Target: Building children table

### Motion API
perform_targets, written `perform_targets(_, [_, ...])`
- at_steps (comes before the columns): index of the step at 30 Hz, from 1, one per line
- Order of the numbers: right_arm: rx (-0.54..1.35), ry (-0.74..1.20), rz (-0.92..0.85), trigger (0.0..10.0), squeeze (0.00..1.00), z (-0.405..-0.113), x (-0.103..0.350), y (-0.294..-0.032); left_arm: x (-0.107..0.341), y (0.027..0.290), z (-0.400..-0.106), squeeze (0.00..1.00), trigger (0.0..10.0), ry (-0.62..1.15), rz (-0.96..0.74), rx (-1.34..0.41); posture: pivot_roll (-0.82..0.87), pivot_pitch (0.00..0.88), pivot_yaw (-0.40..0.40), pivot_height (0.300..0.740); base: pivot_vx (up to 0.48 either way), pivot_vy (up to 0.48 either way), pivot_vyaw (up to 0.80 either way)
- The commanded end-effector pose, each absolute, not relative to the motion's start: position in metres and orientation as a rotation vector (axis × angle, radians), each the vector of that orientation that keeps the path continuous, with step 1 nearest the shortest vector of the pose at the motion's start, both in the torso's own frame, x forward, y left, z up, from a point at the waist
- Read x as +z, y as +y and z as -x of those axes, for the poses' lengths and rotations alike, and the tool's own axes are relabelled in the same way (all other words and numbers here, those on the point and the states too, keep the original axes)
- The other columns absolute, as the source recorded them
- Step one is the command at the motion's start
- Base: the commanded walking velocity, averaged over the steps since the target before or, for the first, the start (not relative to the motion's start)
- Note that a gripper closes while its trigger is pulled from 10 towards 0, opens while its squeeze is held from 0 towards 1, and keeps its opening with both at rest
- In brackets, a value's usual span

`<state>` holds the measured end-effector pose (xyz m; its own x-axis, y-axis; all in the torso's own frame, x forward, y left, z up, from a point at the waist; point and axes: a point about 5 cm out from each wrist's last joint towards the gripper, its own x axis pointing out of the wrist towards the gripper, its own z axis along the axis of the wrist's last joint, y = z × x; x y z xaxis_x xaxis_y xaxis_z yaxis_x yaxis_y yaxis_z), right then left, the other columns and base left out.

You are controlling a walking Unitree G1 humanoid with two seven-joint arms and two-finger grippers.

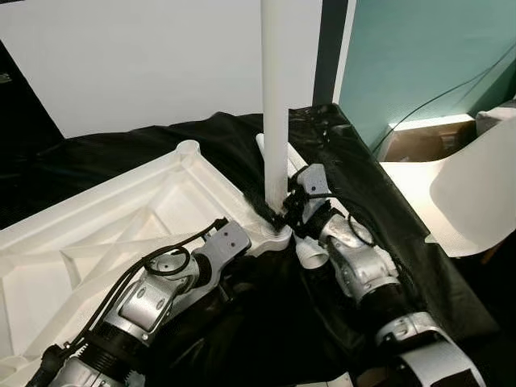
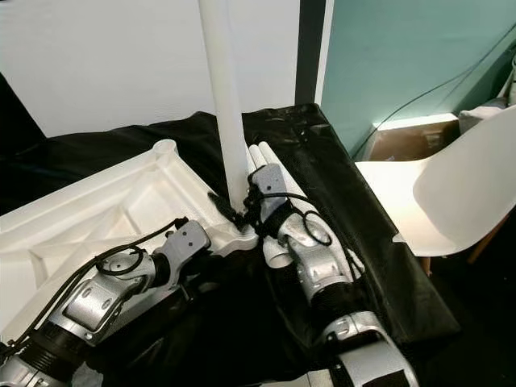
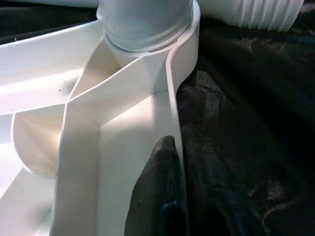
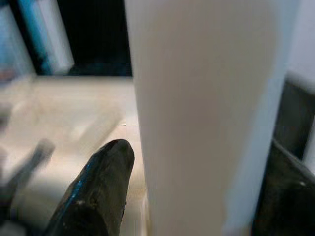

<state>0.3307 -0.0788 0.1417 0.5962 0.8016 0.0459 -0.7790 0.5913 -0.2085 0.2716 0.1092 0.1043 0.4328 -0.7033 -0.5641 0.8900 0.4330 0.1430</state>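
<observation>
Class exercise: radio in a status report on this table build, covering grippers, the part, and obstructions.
Right gripper clamped on upright white plastic table leg at corner socket. Left gripper on upturned white tabletop rim. Spare white legs beside.

Left arm (image 1: 153, 302): silver cast-metal segments with ribbed black collars at the joints; a bundle of black cables runs along its upper side and loops near the wrist; the flat grey wrist plate carries two small dark screws. Right arm (image 1: 363, 274): matching silver housings, black joint rings, looped black cable. Fingers (image 3: 157, 196): long, glossy black, round-tipped.
</observation>
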Motion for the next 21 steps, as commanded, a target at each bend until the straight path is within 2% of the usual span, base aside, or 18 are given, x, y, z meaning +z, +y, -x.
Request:
perform_targets(1, [1.018,-0.082,0.187,10.0,0.00,-0.330,0.138,-0.080,0.071,0.111,-0.255,0.00,6.4,0.632,-0.446,-1.099,0.05,0.000,0.029,0.740,0.000,0.000,0.00])
perform_targets(10, [1.099,0.008,0.270,10.0,0.00,-0.336,0.135,-0.096,0.071,0.112,-0.256,0.00,7.3,0.632,-0.450,-1.095,0.06,0.000,0.029,0.740,0.000,0.000,0.00])
perform_targets(11, [1.098,0.003,0.272,0.0,0.00,-0.337,0.137,-0.097,0.071,0.113,-0.256,0.00,7.6,0.632,-0.451,-1.095,0.06,0.000,0.030,0.740,0.000,0.000,0.00])
perform_targets(18, [1.121,0.023,0.279,0.0,0.00,-0.338,0.134,-0.098,0.071,0.114,-0.256,0.00,7.8,0.633,-0.454,-1.095,0.06,0.000,0.029,0.740,0.000,0.000,0.00])
perform_targets(21, [1.021,-0.017,0.213,0.0,0.00,-0.331,0.125,-0.088,0.071,0.114,-0.255,0.00,7.9,0.633,-0.453,-1.094,0.06,0.000,0.026,0.740,0.000,0.000,0.00])
